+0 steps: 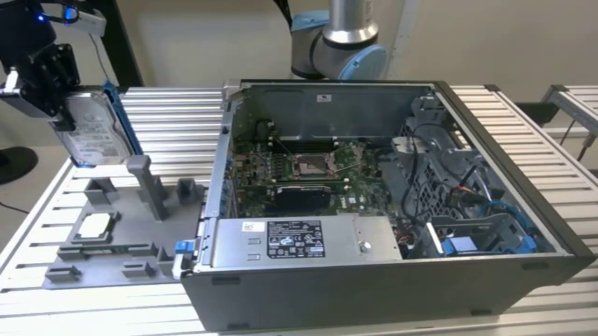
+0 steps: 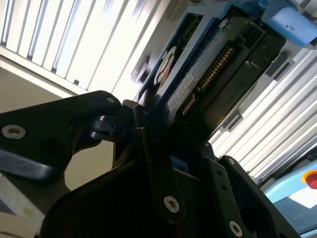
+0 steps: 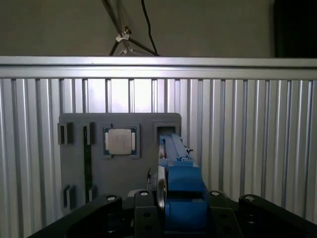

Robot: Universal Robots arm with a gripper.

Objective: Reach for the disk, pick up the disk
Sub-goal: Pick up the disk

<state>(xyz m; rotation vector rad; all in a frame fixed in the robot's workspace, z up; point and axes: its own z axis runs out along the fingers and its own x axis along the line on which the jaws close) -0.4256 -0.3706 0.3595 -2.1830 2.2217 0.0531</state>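
Disk [image 1: 94,133] hangs on edge at ten o'clock in the exterior view, above the tray [image 1: 131,234]. Your hand [image 1: 64,105] pinches its flat faces near the top, probably so it clears the tray's slots.

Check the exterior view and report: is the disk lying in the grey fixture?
No, the end effector holds the disk upright in the air, above the grey fixture and clear of it.

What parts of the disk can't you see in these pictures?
- Exterior view: the gripper covers the disk's upper corner.
- First wrist view: the disk is edge-on, so its label is out of sight.
- Second wrist view: the gripper's black body hides its near end.
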